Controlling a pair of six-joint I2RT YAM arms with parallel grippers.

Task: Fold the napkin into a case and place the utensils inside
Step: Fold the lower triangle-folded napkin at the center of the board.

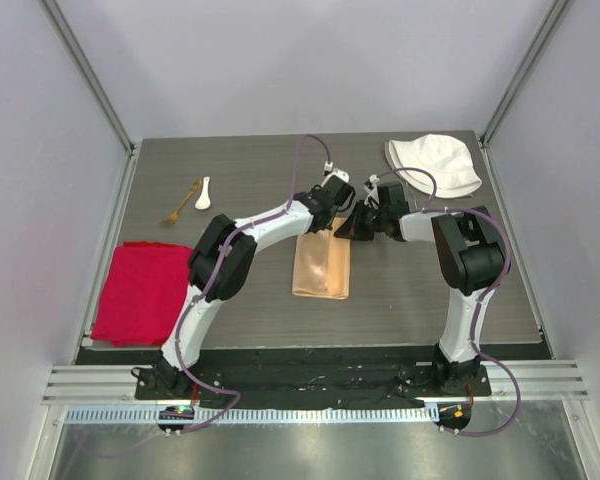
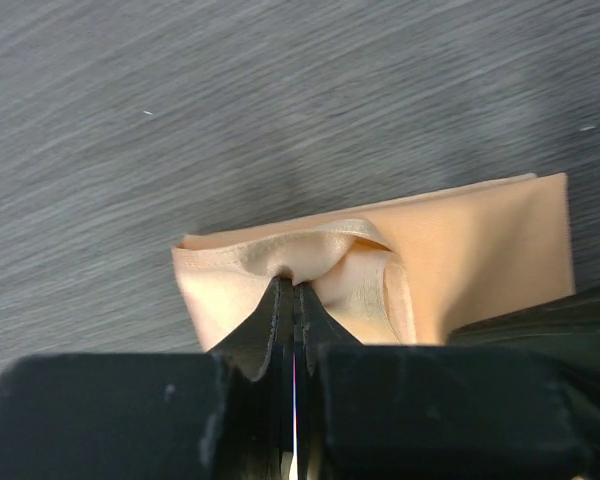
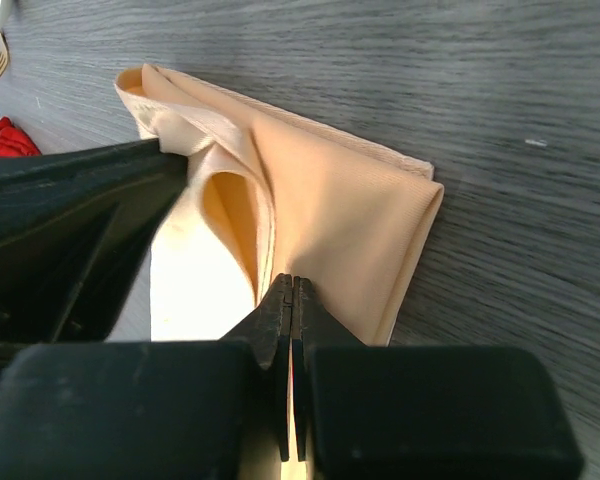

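Top external view shows me the napkin [image 1: 321, 265] lying as a narrow folded strip about mid-worktop, long side running from far edge to near edge. Both arms meet at its far end. The left gripper [image 1: 320, 228] has its jaws pressed together on a raised pinch of the upper layer; my left wrist camera shows the cloth [image 2: 480, 250] puckering up into the fingertips [image 2: 280, 300]. The right gripper [image 1: 352, 228] is likewise clamped on the cloth, its fingertips [image 3: 280, 300] biting an edge, with a layer beside it gaping open like a pocket mouth.

I judge the napkin light, limp and a bit slick from its sheen: it will sag, slide on the wood and shed its folds if tugged unevenly. I'd take it only at the layered far edge, near the corners, and move both hands together and low.

The spoon [image 1: 203, 193] and fork [image 1: 180, 206] lie side by side toward the far left corner, well apart from the napkin. A red cloth [image 1: 140, 292] sits at the near left corner, a hat [image 1: 435, 165] at the far right.
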